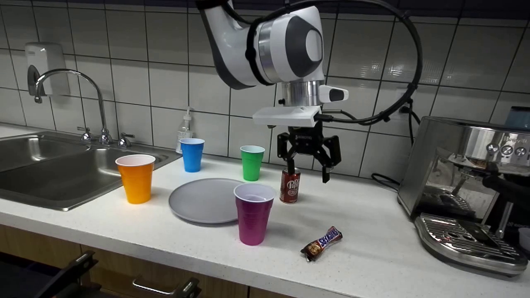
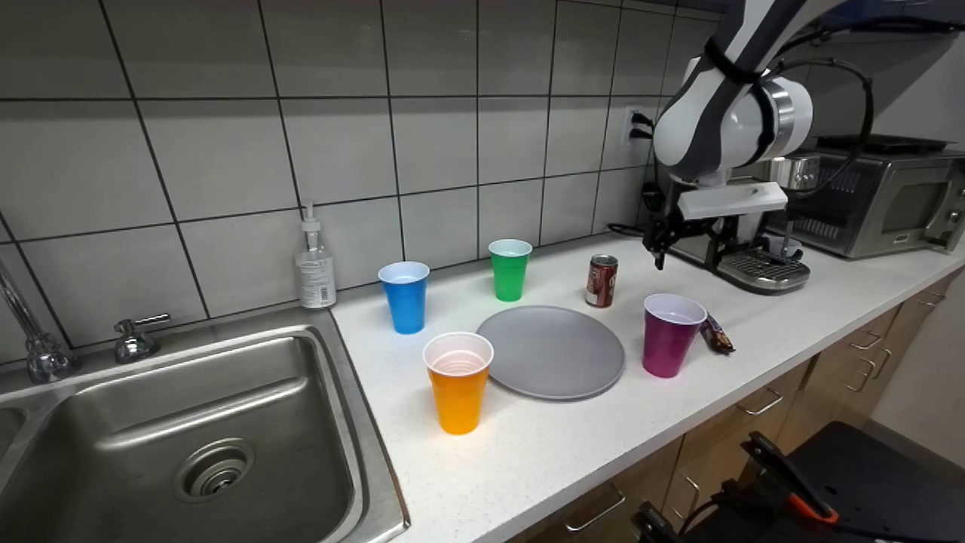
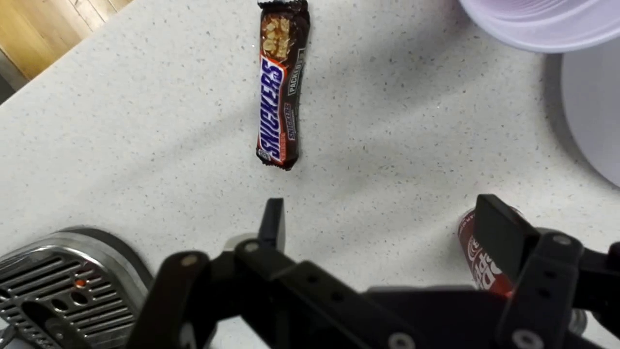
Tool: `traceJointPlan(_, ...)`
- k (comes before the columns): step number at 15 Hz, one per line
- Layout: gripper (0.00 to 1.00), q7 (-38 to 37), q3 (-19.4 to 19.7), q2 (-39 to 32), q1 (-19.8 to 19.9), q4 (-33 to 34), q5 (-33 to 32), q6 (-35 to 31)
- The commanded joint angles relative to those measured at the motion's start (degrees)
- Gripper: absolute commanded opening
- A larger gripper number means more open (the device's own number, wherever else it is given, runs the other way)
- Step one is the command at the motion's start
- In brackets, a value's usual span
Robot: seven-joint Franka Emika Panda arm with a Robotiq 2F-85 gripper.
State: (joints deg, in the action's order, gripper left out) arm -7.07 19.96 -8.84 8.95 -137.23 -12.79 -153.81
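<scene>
With claw (image 1: 309, 174) spread wide, gripping nothing, hanging above the counter (image 1: 356, 215). Off to its side, near but apart in an exterior view: an upright Dr Pepper can (image 2: 601, 280), partly behind a finger (image 3: 501, 237) in the wrist view. Likely smooth, slippery, thin-walled and dentable; heavier if full, impossible to tell. Best taken around mid-body. Ahead of the claw in the wrist view, lying flat: a Snickers bar (image 3: 278, 92).

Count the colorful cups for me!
4: the orange cup near the sink, the blue cup beside the pump bottle, the green cup near the wall, the purple cup beside the plate.
</scene>
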Motion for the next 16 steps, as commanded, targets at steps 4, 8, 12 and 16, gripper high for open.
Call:
traceJointPlan(4,1.00,-0.2,-3.1,8.2,0.3,-6.0,-3.7,-0.3)
traceJointPlan(8,1.00,1.5,-6.6,9.6,-0.4,-7.9,-2.0,-0.6)
traceJointPlan(12,1.00,2.6,-9.8,10.8,-1.7,-9.5,0.2,0.2)
traceJointPlan(16,1.00,1.8,-12.0,13.3,-2.9,-11.1,0.5,2.2)
